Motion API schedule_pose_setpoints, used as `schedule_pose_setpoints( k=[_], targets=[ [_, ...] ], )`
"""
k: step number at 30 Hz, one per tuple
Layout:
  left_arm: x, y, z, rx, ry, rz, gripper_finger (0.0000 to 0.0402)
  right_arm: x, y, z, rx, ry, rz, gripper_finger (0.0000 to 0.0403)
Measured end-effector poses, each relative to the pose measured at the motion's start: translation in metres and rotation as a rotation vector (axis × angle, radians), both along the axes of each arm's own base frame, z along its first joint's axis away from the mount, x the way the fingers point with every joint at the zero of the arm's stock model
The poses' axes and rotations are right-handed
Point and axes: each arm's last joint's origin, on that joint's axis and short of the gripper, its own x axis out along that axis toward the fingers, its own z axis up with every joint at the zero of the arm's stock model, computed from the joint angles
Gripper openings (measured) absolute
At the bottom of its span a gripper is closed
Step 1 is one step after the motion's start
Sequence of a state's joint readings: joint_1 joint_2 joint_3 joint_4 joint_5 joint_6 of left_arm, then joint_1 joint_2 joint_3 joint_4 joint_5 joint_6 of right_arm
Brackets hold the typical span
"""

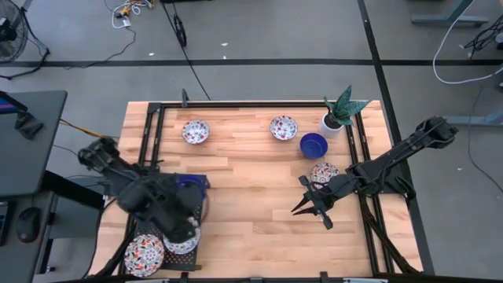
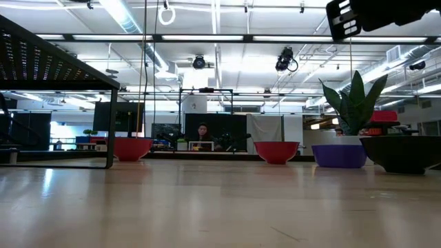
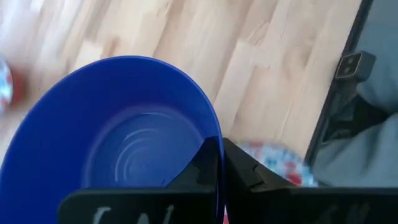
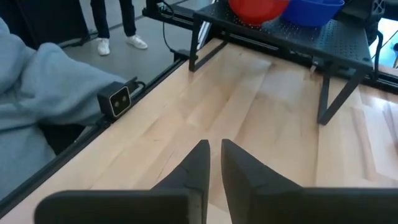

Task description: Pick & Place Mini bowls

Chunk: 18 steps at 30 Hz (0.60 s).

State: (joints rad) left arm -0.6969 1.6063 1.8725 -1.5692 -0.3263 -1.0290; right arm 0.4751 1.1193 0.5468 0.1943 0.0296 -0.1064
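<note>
Over the table's left front, the high view shows the left gripper [image 1: 185, 206] carrying a blue bowl [image 1: 191, 183] above 2 patterned bowls [image 1: 161, 250], while 3 more patterned bowls [image 1: 196, 131] and another blue one [image 1: 313, 145] lie farther back, near a potted plant [image 1: 339, 112]. The right gripper [image 1: 310, 206] hovers mid-table with its fingers nearly shut and nothing between them.

At table height, the low view shows distant bowls along the far edge.

From the left wrist, the fingers [image 3: 245, 174] pinch the blue bowl's rim [image 3: 214, 134]. Held by so thin an edge, the bowl could swing or slip and strike the bowls below.

From the right wrist, bare wood lies ahead, with a black rack beyond.
</note>
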Motion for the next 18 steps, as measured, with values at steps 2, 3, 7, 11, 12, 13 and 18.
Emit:
schedule_pose_setpoints(
  k=[2,3,7,11,12,13,18],
  targets=[
    [-0.018,0.001,-0.006,-0.033,0.026,0.039,0.0005,0.0,0.0,0.001,-0.003,-0.01,0.003,0.004],
    [-0.027,0.002,-0.009,-0.047,0.033,0.063,0.0005,0.0,0.0,0.001,-0.002,-0.013,0.003,0.004],
    [-0.055,0.005,-0.022,-0.081,0.052,0.152,0.0005,0.001,0.0,0.002,-0.005,-0.025,0.006,0.004],
    [-0.074,0.004,-0.033,-0.104,0.078,0.211,0.0005,0.001,0.001,0.004,0.0,-0.045,0.007,0.004],
    [-0.078,0.003,-0.035,-0.107,0.085,0.217,0.0005,0.001,0.001,0.004,-0.001,-0.052,0.009,0.004],
    [-0.08,0.001,-0.037,-0.109,0.091,0.221,0.0005,0.002,0.001,0.005,-0.002,-0.059,0.01,0.004],
    [-0.09,-0.007,-0.044,-0.105,0.097,0.235,0.0005,0.003,0.0,0.006,0.003,-0.075,0.005,0.004]
  ],
)
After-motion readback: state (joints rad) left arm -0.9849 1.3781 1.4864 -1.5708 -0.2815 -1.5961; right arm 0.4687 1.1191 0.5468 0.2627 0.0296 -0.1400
